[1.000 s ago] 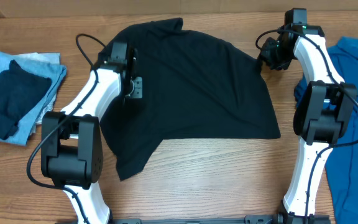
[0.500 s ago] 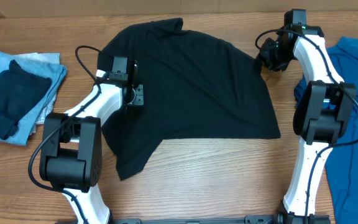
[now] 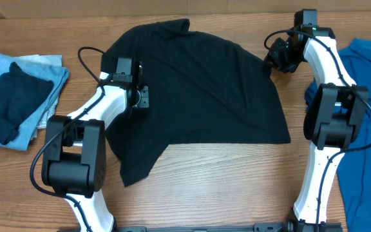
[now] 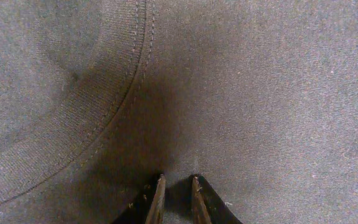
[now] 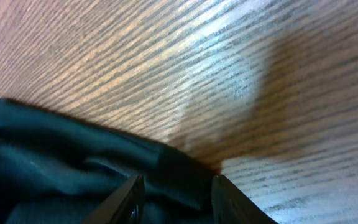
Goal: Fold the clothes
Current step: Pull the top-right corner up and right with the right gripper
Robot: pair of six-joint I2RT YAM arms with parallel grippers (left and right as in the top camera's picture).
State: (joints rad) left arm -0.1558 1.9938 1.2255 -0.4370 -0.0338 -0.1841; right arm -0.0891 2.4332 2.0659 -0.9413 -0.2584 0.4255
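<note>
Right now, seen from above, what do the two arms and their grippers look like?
Both arms have white curved shells and black blocky joints. A thin black cable loops by the left arm; a small green light sits on the right arm. The left gripper and right gripper have dark, slim fingers.

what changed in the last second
The left gripper came down onto the black shirt. The right gripper stayed at the shirt's right edge, and the shirt itself lies as before.
</note>
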